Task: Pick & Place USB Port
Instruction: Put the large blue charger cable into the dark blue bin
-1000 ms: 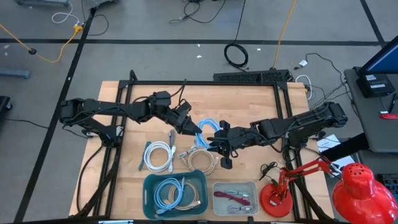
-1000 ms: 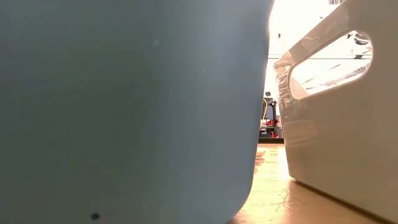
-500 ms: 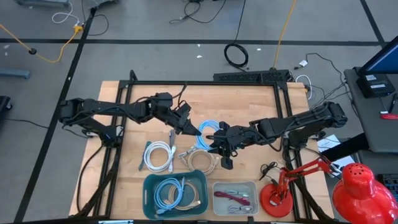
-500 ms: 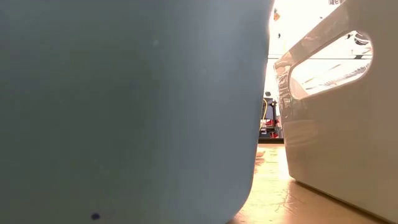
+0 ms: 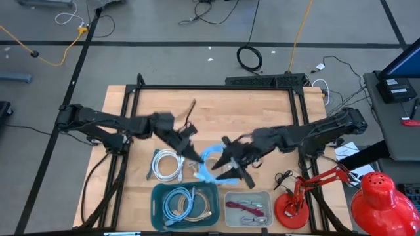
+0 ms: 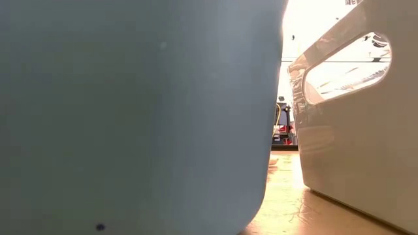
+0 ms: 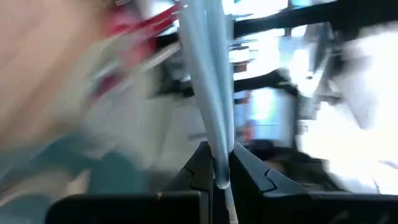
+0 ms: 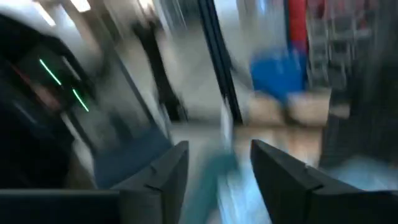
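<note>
Both arms are stretched in high over the middle of the wooden table (image 5: pixel 256 105), reaching toward each other from opposite sides. The left arm comes in from the left edge and angles toward the near side of the table, with the left end effector (image 5: pixel 195 157) sitting above the teal bin (image 5: pixel 157 208). In the left wrist view its fingers are pinched tight on the light blue cable (image 7: pixel 209 93), which runs straight out from between them. From above, that same cable hangs as a loop between the two end effectors, right over the far rim of the teal bin, so it's up off the table.

The right arm reaches in from the right edge, elbow slightly bent. The right end effector (image 5: pixel 233 172) is spread wide, fingers clearly apart in both the overhead and its wrist view, and nothing is between them. It's just beside the blue loop, but I can't tell if it's touching.

Still on the table: a white cable coil (image 5: pixel 167 164) to the left of the hanging cable. The teal bin already has coiled cables in it, and the white tray (image 5: pixel 230 208) next to it holds some red ones. A red desk lamp (image 5: pixel 374 200) sits at the near right corner.

The low view is just blocked by the two bin walls.
</note>
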`<action>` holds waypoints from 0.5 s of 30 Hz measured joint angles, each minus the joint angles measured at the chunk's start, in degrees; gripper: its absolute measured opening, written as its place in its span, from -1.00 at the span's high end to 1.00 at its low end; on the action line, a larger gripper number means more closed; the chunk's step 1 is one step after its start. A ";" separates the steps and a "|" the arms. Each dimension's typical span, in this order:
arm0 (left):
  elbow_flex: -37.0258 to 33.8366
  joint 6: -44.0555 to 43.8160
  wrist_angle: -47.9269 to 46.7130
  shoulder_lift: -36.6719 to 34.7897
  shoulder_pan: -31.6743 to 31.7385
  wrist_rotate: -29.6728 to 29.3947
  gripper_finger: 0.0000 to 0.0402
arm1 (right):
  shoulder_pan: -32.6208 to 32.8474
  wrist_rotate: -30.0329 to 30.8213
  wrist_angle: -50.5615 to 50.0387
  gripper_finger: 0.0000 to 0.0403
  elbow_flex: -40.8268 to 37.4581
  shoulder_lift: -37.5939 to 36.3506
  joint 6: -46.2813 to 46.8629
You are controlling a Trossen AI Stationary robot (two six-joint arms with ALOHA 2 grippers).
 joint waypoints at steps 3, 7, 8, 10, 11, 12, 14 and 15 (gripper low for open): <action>-0.63 0.34 -10.79 -1.48 -3.86 -3.06 0.87 | 1.08 -1.39 6.32 0.00 2.23 -1.38 -0.03; 0.05 1.18 -21.65 -4.85 -11.60 -8.66 0.87 | 1.95 -2.03 12.44 -0.12 3.05 -1.42 0.39; 0.01 0.73 -23.26 -4.77 -13.92 -9.59 0.87 | 1.92 -1.98 12.62 -0.13 3.05 -1.87 0.34; -0.45 -1.30 -25.14 -4.02 -18.38 -12.07 0.87 | 1.65 -1.45 12.77 -0.14 3.09 -3.27 0.36; -0.48 -2.61 -25.04 -4.16 -20.26 -13.63 0.87 | 1.59 -1.13 12.18 -0.14 3.25 -4.03 0.28; -0.31 -3.86 -24.10 -4.35 -21.91 -15.04 0.87 | 1.46 -0.95 11.26 -0.14 3.36 -4.62 0.10; 0.15 -5.23 -22.68 -4.29 -24.69 -18.71 0.87 | 1.35 -0.31 8.60 -0.11 3.33 -4.83 -0.37; 0.10 -5.37 -22.88 -4.10 -25.74 -20.50 0.87 | 1.41 -0.31 7.54 -0.10 3.26 -4.64 -0.74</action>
